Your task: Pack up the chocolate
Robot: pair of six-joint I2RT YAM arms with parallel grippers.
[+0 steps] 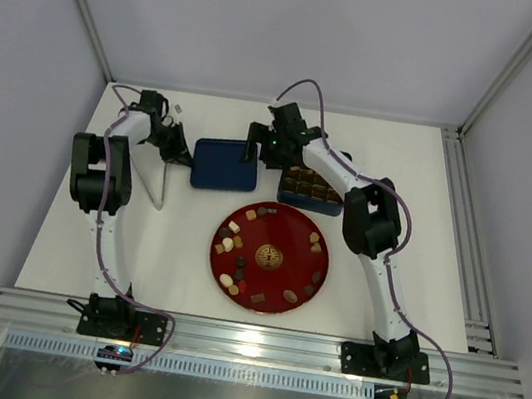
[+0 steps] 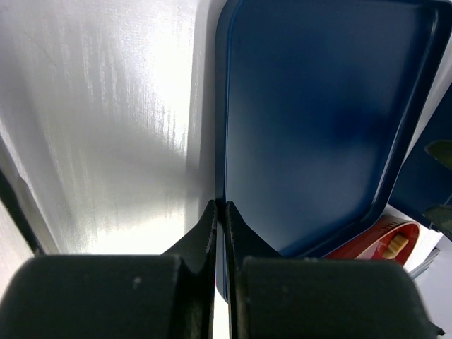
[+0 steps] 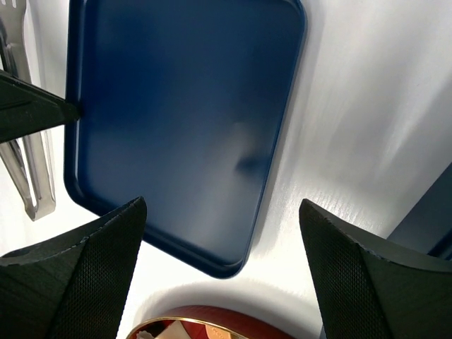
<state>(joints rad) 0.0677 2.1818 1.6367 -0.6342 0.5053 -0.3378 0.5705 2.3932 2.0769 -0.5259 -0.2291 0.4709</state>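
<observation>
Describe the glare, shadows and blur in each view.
Top external: soft, even light, sharp, only faint shadows on the table; left wrist: glare washes out the table beside the blue lid, and the left tool is dark and blurred; right wrist: the lid carries a dull highlight, and the open right tool looks slightly soft at the bottom edge.

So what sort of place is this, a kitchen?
Probably a robotics lab test cell: a left arm and right arm bolted to a white table, blank walls around it, and a red plate of chocolate.
</observation>
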